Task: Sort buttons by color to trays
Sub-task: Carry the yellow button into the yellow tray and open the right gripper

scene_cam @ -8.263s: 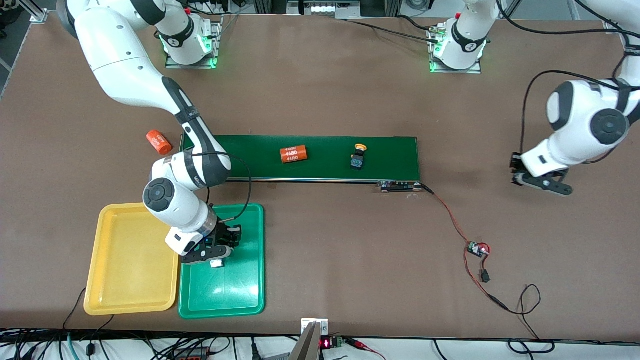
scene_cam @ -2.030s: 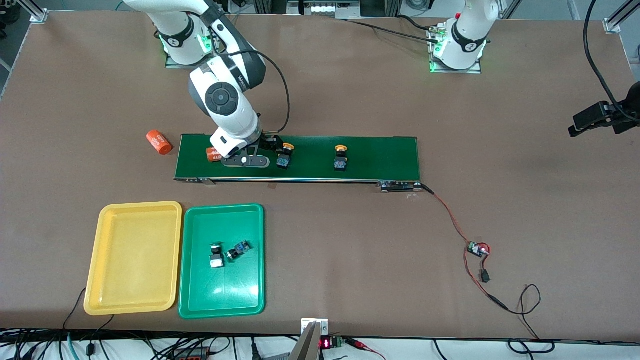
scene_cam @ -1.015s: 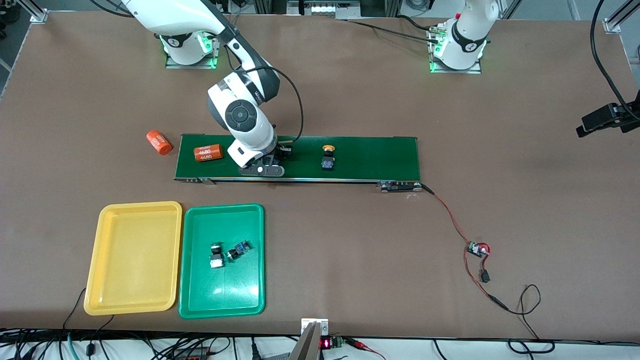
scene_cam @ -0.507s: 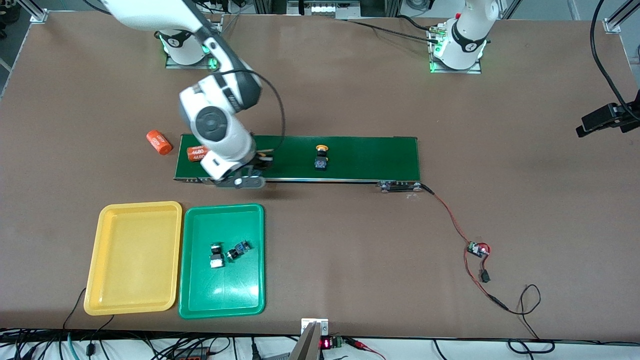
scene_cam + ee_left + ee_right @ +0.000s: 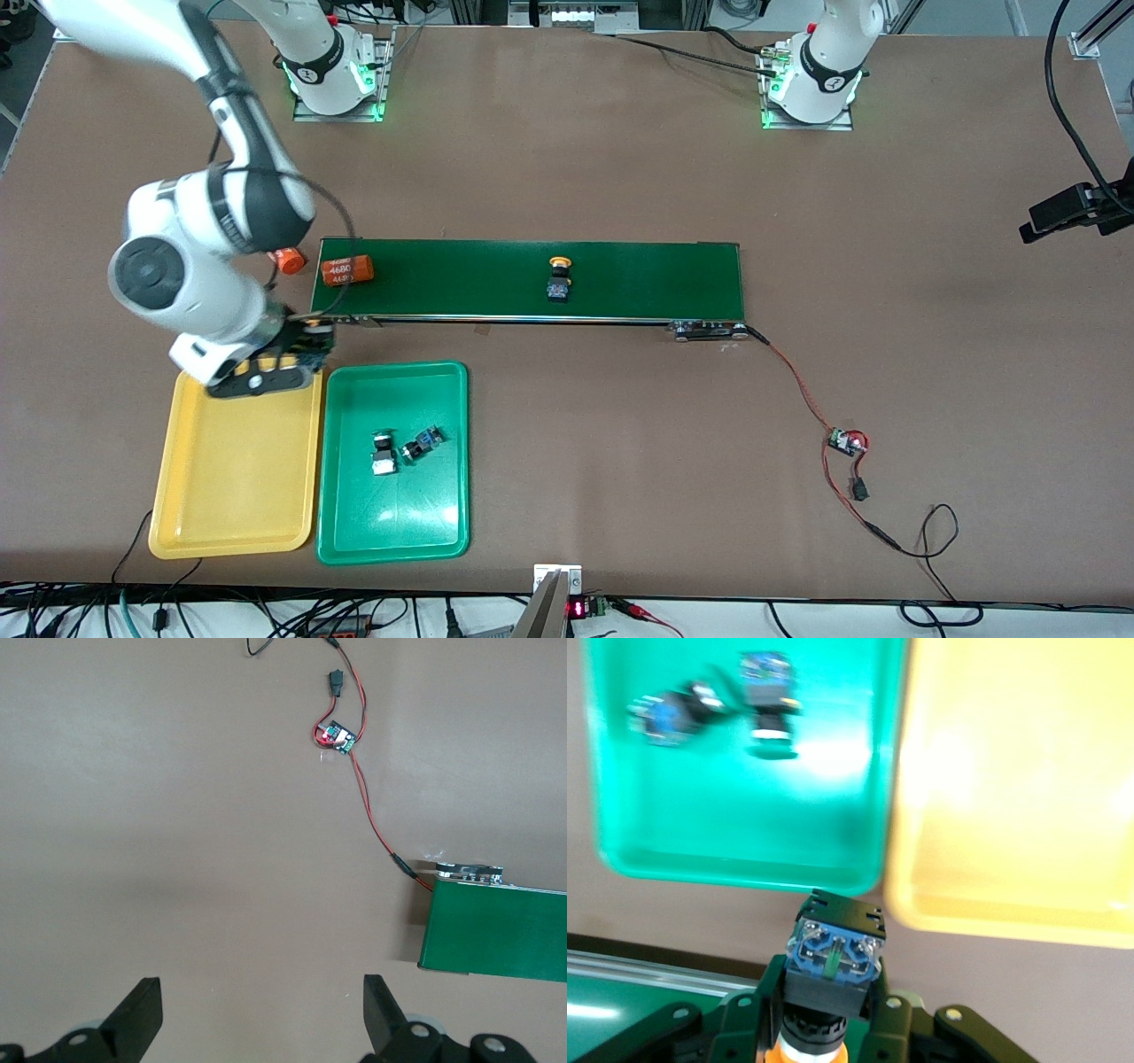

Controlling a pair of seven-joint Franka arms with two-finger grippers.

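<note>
Bright even overhead light, glare on the yellow tray (image 5: 1028,771), right-wrist blur.

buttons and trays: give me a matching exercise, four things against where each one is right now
Things:
1. yellow-capped push-button with black-and-blue body
2. second yellow-capped push-button
3. two green-capped push-buttons
4. orange cylinder printed 4680

Places:
A. in the green plastic tray
B. clamped in the right gripper, over the yellow plastic tray's corner
C. on the dark-green conveyor belt, at the right arm's end
D. mid-belt

Pairs: 1-B, 2-D, 3-A, 4-C
</note>
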